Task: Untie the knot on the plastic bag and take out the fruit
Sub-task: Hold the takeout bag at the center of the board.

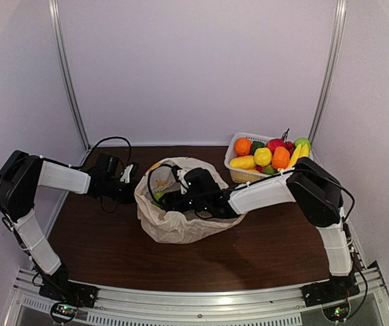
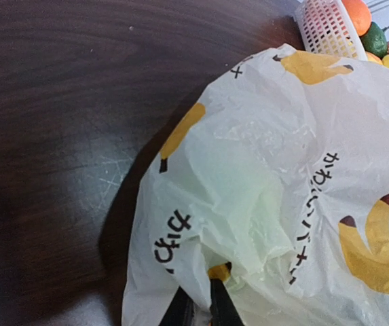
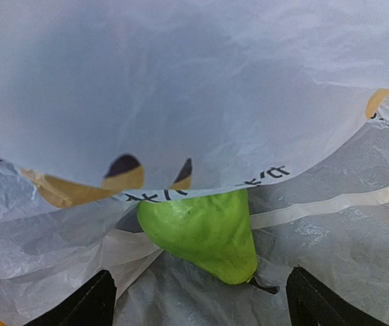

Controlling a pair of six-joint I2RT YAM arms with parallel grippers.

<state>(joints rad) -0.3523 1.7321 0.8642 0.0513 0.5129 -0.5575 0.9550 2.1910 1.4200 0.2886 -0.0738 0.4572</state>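
cream plastic bag (image 1: 180, 227) sits on the table (image 1: 282, 251), a fold pinched by the left gripper (image 2: 199, 302), while the right gripper (image 3: 199, 288), fingers spread, flanks a light green fruit (image 3: 204, 231) inside it.

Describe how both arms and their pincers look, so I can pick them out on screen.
The left arm and right arm match: bulky black joint housings joined by white, rounded link covers. Thin black cables loop loose near each wrist. The left pincer and right pincer have plain black, tapering fingers. No markings are legible.
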